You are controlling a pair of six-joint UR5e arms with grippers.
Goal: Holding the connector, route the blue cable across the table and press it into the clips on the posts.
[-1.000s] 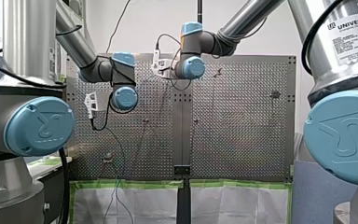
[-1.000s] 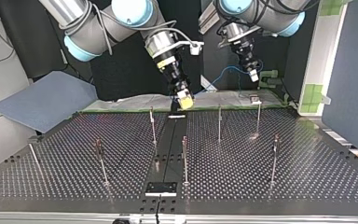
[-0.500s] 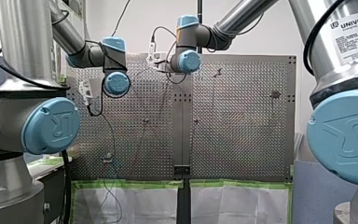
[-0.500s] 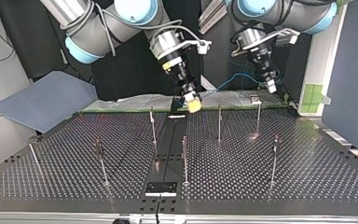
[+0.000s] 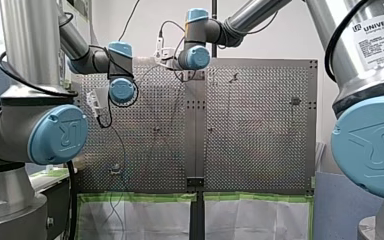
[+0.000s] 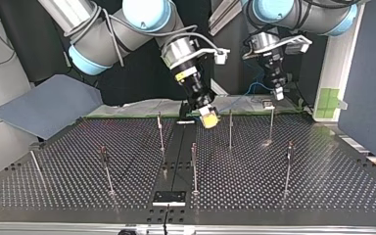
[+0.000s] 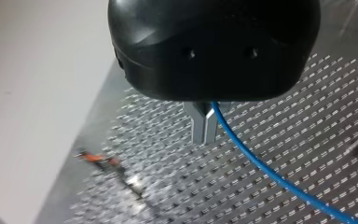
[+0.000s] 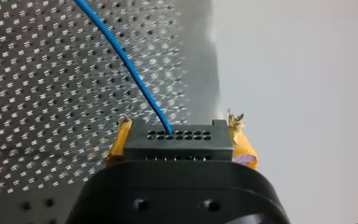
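Your right gripper (image 8: 177,134) is clamping its yellow-padded fingers on the black connector (image 8: 177,143), and the blue cable (image 8: 121,60) is running out ahead above the table (image 8: 37,102). Your left gripper (image 7: 204,130) is pinching the blue cable, its metal fingers nearly together.

top view: we find our right gripper (image 6: 209,118) over the table's (image 6: 323,186) far edge, near the middle | our left gripper (image 6: 278,94) further to the view's right, close above a post's (image 6: 271,122) top | wrist views: connector (image 8: 177,140) between our right gripper's pads, cable (image 8: 130,70) leading ahead from it over the table | the cable also passes between our left gripper's fingers (image 7: 200,128)
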